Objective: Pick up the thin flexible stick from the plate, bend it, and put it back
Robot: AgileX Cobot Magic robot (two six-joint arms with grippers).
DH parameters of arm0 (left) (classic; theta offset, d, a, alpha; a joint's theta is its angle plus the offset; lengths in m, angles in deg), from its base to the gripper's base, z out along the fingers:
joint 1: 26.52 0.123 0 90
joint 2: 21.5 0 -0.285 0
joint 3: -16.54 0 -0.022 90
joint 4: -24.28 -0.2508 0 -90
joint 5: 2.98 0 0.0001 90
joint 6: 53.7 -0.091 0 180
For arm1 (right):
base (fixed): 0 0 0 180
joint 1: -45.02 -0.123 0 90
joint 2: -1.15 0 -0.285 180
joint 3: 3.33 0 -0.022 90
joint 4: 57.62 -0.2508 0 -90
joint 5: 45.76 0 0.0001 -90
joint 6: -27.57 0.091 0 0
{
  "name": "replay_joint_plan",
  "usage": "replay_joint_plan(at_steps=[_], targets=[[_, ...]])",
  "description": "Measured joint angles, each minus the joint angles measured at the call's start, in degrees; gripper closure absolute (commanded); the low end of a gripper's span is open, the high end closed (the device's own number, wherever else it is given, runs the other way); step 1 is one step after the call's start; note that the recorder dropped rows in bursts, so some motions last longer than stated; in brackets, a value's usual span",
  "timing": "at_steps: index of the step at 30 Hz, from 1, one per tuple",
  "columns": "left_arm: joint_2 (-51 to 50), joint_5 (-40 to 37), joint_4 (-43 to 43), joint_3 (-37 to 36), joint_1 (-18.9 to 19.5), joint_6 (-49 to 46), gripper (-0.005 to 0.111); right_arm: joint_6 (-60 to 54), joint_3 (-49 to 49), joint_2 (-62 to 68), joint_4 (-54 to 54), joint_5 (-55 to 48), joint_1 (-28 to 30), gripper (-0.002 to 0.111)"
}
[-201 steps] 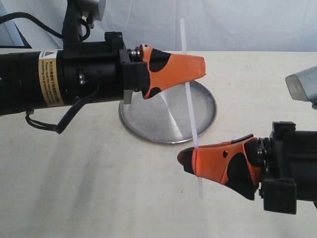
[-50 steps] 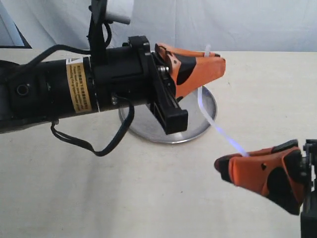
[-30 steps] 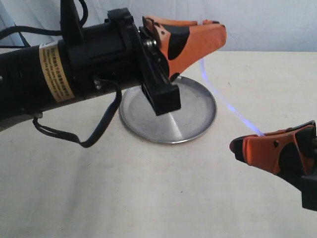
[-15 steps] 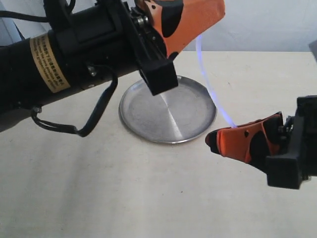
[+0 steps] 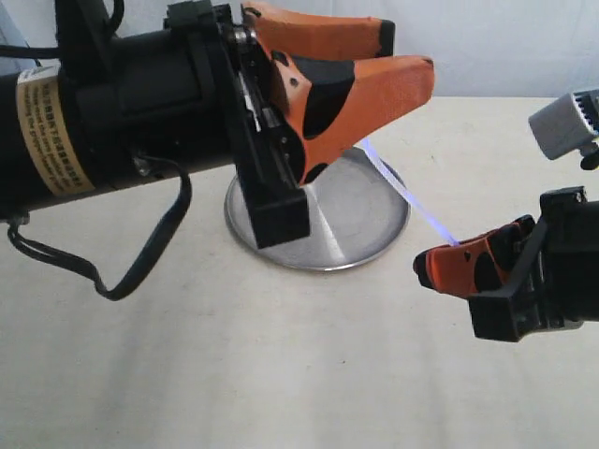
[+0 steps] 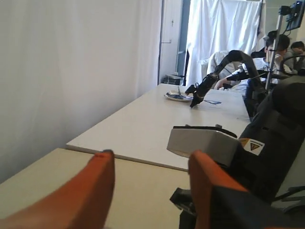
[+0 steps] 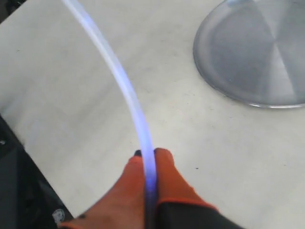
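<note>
Orange-tipped, the right tool [image 5: 423, 268] sits at the right edge of the exterior view, pinched shut on one end of the stick [image 5: 412, 201]. Its wrist view shows the strip squeezed flat where it enters the closed tips. From that grip the stick climbs in a shallow arc toward the upper left, crossing the right rim of the plate [image 5: 356, 215]. Its far end vanishes behind the lower finger of the left tool [image 5: 409, 51].

That tool fills the upper middle with its fingers spread wide (its own wrist view shows nothing between them), so the right tool alone seems to carry the stick. Whether the hidden end leans on the left finger I cannot tell. Gripping one end leaves the free length above the plate, which lies mid-frame on the counter [image 5: 187, 374], probably for laying it back.
</note>
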Motion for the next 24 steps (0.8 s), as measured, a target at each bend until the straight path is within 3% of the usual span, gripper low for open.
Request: replay_joint_plan(at_steps=[13,18,20,24], targets=[[9.6,-13.13,-8.8,0.0,-0.22,4.51,0.058,11.19,0.0,0.89,15.06,4.85,0.0,0.109],[12.86,-17.45,-15.14,0.0,-0.22,13.01,0.062,15.72,0.0,6.13,20.76,6.6,0.0,0.109],[13.75,-18.84,-19.74,0.0,-0.22,18.5,0.069,16.15,0.0,8.87,21.61,8.05,0.0,0.109],[15.37,-21.52,-29.75,0.0,-0.22,30.53,0.101,16.52,0.0,15.95,21.82,14.83,0.0,0.109]])
